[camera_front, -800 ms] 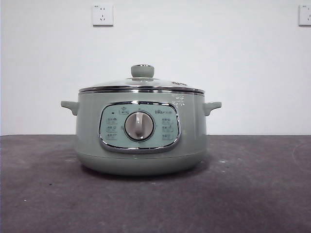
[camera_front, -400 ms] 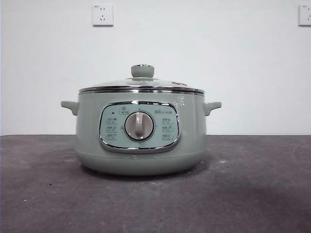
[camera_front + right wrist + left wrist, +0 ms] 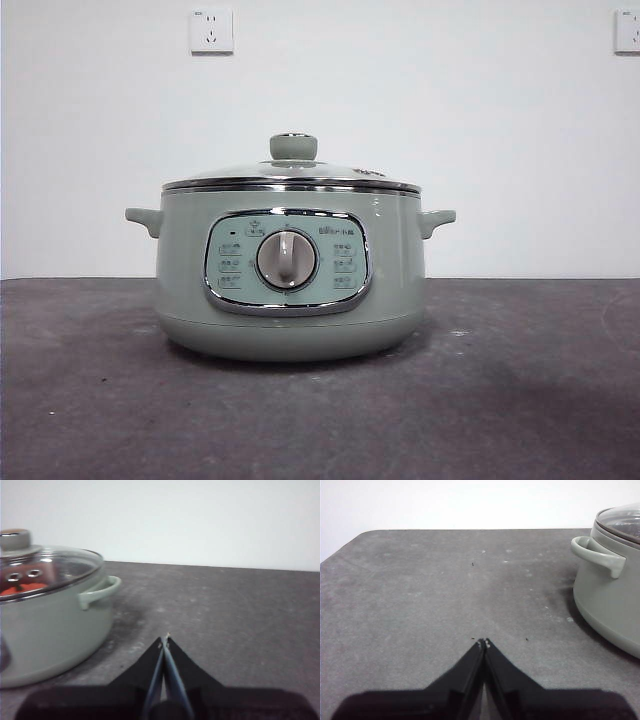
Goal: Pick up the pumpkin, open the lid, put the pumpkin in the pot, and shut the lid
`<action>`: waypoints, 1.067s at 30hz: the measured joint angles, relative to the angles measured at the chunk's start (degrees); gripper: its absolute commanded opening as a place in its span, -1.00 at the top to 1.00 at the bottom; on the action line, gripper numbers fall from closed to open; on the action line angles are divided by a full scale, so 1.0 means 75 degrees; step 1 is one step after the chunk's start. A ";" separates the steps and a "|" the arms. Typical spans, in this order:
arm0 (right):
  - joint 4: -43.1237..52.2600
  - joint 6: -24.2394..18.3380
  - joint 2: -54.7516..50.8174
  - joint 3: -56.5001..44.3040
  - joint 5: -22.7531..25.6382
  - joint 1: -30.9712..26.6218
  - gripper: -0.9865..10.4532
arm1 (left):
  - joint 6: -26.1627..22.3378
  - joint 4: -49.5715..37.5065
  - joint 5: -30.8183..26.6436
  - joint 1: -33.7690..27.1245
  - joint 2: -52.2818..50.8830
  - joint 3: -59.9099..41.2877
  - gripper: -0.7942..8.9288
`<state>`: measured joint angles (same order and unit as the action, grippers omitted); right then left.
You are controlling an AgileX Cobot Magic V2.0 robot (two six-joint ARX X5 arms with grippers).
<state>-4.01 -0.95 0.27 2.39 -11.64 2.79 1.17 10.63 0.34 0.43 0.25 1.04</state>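
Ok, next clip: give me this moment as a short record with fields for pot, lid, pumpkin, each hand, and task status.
pot: sage-green cooker standing on the dark table, dial facing the front camera
lid: glass lid seated on the pot, closed
pumpkin: orange-red shape seen through the glass in the right wrist view, inside the pot
left hand: shut, holding nothing, over bare table beside the pot
right hand: shut, holding nothing, on the pot's other side
task status: looks complete, pumpkin in and lid on

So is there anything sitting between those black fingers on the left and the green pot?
No. In the left wrist view only bare grey table lies between the shut left gripper and the pot.
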 measured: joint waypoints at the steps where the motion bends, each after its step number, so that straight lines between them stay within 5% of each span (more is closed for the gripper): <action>1: 0.0009 0.0050 -0.0003 -0.0020 0.0137 0.0032 0.82 | 0.0000 0.0000 0.0000 0.0000 0.0000 0.0000 0.84; 32: -0.0694 0.0449 -0.0006 -0.0184 0.0388 0.0085 0.82 | 0.0000 0.0000 0.0000 0.0000 0.0000 0.0000 0.84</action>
<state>-9.21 2.42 0.23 1.02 -8.73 3.42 1.17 10.63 0.34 0.43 0.25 1.04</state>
